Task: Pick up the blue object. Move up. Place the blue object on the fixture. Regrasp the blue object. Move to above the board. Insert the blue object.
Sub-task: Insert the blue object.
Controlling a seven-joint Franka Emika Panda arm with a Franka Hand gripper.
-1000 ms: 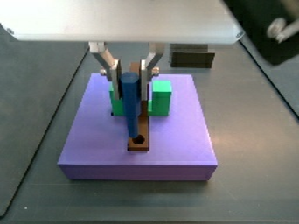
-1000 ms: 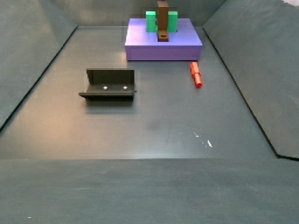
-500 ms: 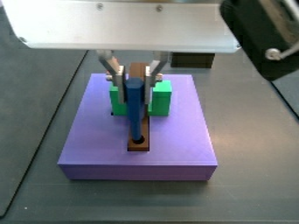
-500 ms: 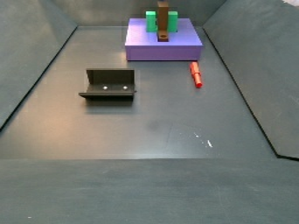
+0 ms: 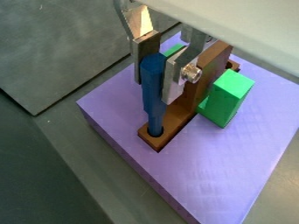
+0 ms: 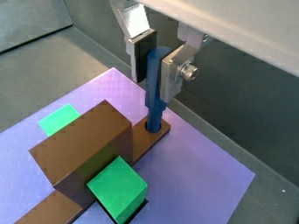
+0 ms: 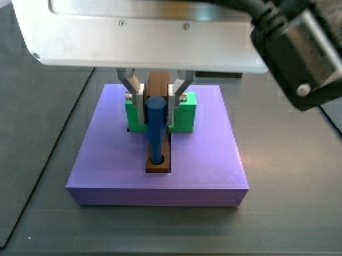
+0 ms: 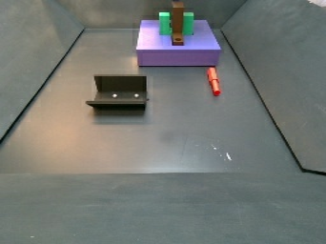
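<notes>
Blue object (image 5: 153,87) upright in gripper (image 5: 167,54) over board (image 5: 233,166).

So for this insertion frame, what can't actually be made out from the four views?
- How deep the blue object sits in the brown bar: the hole's rim hides its tip in both wrist views.
- The gripper itself in a side view: it is out of the frame.
- The peg on the board: too small in that side view.
</notes>
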